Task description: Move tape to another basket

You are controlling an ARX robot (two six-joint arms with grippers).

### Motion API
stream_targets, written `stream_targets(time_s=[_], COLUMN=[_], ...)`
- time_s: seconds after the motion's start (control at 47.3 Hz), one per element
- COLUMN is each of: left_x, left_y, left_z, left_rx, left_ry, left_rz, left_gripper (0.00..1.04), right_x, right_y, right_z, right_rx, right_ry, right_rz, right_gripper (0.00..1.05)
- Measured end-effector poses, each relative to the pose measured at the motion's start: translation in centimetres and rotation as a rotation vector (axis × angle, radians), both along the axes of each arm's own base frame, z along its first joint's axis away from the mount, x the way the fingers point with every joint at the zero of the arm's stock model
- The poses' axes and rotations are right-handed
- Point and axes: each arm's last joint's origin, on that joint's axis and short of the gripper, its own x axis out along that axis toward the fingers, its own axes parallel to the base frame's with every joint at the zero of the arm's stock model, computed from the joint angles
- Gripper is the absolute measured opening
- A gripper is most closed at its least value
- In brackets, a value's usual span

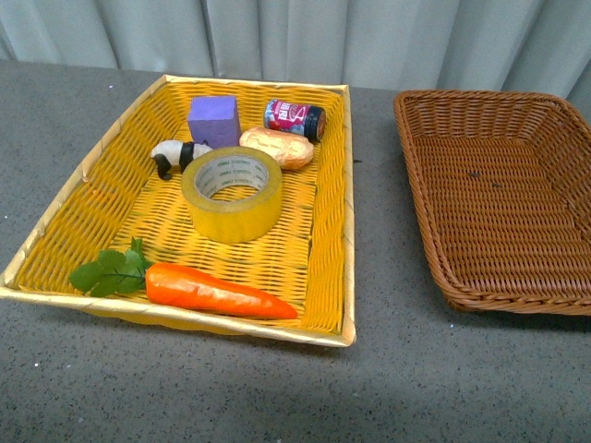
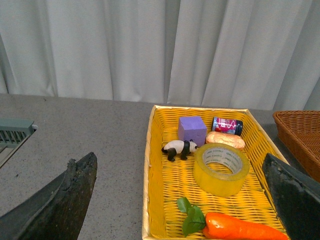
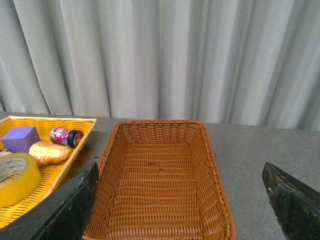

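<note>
The tape (image 1: pixel 233 193), a wide yellow roll with a white printed core, lies flat in the middle of the bright yellow woven basket (image 1: pixel 83 212). The left wrist view shows the tape (image 2: pixel 221 169) ahead of my open left gripper (image 2: pixel 185 200), whose dark fingers (image 2: pixel 60 205) frame the picture with nothing between them. The brown wicker basket (image 1: pixel 443 268) stands to the right, with nothing in it. My open right gripper (image 3: pixel 182 205) hovers before the brown basket (image 3: pixel 160 130), and the tape (image 3: pixel 15 177) shows at that view's edge. Neither arm appears in the front view.
Sharing the yellow basket with the tape are a purple block (image 1: pixel 214 120), a toy panda (image 1: pixel 175 155), a bread roll (image 1: pixel 277 148), a small red can (image 1: pixel 295 118) and a carrot (image 1: pixel 217 291) with green leaves. Grey curtains hang behind the grey table.
</note>
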Motion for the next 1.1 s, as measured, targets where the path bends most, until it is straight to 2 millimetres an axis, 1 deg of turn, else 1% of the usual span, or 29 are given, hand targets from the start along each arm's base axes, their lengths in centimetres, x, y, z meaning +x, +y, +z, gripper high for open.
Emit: stream_targets(time_s=[0.846, 0.867, 0.909, 0.951, 0.993, 1.057, 1.099], left_x=[0.0, 0.0, 0.1, 0.5, 1.0, 2.1, 3.4], left_y=[0.0, 0.0, 0.0, -0.1, -0.3, -0.4, -0.6], left_z=[0.0, 0.0, -0.3, -0.8, -1.1, -0.9, -0.1], left_rx=[0.0, -0.002, -0.056, -0.081, -0.104, -0.143, -0.182], left_ry=[0.0, 0.007, 0.146, 0.246, 0.295, 0.327, 0.316], left_rz=[0.0, 0.009, 0.099, 0.149, 0.143, 0.143, 0.135], left_gripper=[0.98, 0.98, 0.98, 0.98, 0.98, 0.98, 0.98], right_x=[0.0, 0.0, 0.0, 0.0, 0.0, 0.0, 0.0], right_y=[0.0, 0.0, 0.0, 0.0, 0.0, 0.0, 0.0], right_z=[0.0, 0.0, 0.0, 0.0, 0.0, 0.0, 0.0], right_rx=[0.0, 0.0, 0.0, 0.0, 0.0, 0.0, 0.0], right_ry=[0.0, 0.0, 0.0, 0.0, -0.001, -0.001, -0.002], right_rz=[0.0, 0.0, 0.0, 0.0, 0.0, 0.0, 0.0], right_gripper=[0.96, 0.96, 0.96, 0.96, 0.96, 0.96, 0.96])
